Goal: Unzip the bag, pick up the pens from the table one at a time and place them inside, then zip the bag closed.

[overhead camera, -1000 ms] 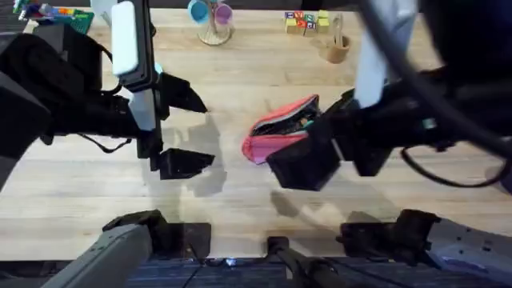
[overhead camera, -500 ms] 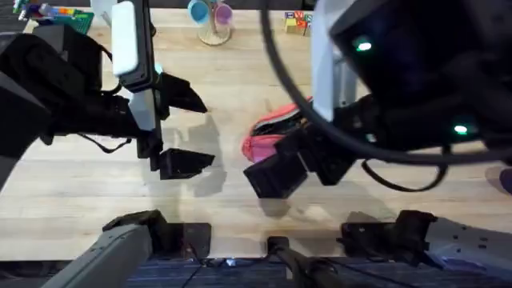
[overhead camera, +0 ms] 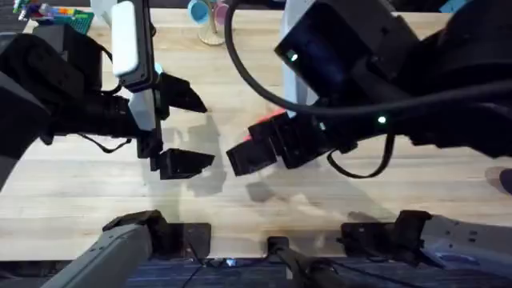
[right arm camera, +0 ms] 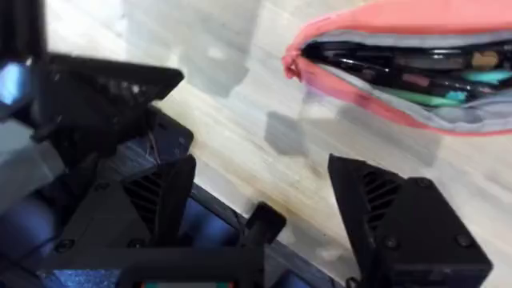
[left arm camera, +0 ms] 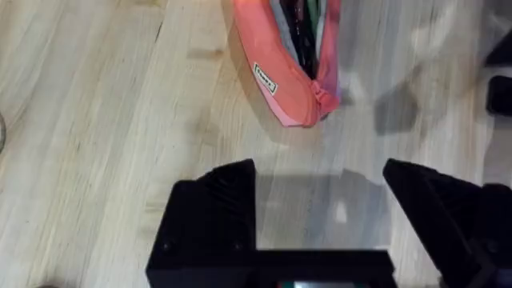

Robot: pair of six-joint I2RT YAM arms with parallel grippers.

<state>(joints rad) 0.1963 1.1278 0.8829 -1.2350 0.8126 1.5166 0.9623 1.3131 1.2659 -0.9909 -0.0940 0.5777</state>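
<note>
Zipping looks like the step in hand. Overhead, we see the right gripper (overhead camera: 254, 156) well above the table (overhead camera: 240, 88), the bag (overhead camera: 268, 126) peeking out at its one o'clock; the left gripper (overhead camera: 178, 128) hangs spread and empty at nine o'clock of the bag. The left wrist view shows an unreadable white tag (left arm camera: 266, 78). In the right wrist view, fingers apart, the pouch gapes with pens (right arm camera: 384, 60) inside; next we must find the slider.

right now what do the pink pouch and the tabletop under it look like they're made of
The soft pink pencil pouch looks like matte woven fabric: it sags, and a small sewn label shows on its side. Its zipper is open, with pens inside.

The light wooden tabletop looks like butcher-block wood with a smooth, slightly glossy finish: parallel planks with visible grain. Whether it is solid wood or veneer is unclear.
</note>
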